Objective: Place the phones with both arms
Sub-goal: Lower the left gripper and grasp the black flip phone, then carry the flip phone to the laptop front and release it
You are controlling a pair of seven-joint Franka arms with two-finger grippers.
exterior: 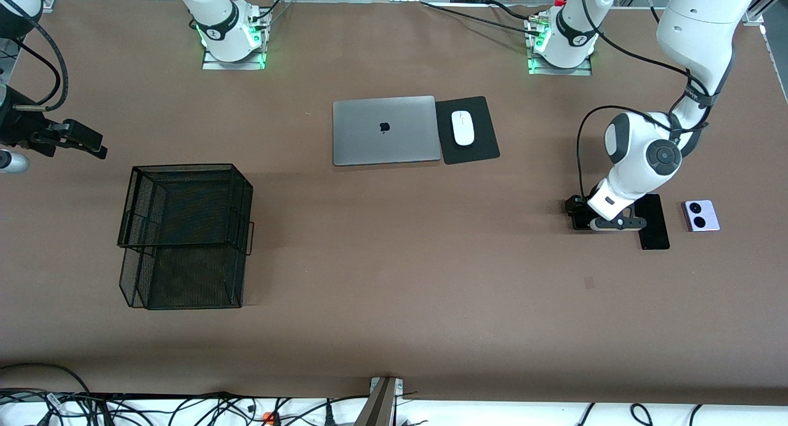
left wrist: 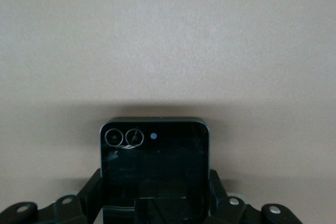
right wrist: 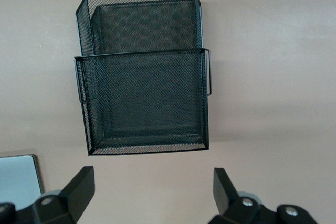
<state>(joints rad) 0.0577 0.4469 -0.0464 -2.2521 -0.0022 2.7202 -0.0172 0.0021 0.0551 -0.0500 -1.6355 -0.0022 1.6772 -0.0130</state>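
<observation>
The left gripper (left wrist: 153,205) is closing around the black flip phone (left wrist: 154,169) on the table; the right gripper (right wrist: 153,192), spread wide, is waiting above, the mesh basket (right wrist: 144,72) at its twelve o'clock.

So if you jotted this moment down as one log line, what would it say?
left gripper: closing on black flip phone | right gripper: open, waiting above mesh basket | slim black phone, lavender phone: on table

Left gripper (exterior: 592,220) low at table, fingers closing; right gripper (right wrist: 152,190) waits, spread.

left pincer (exterior: 582,220) covering flip phone (left wrist: 154,169), laptop (right wrist: 18,179) cut off
</observation>
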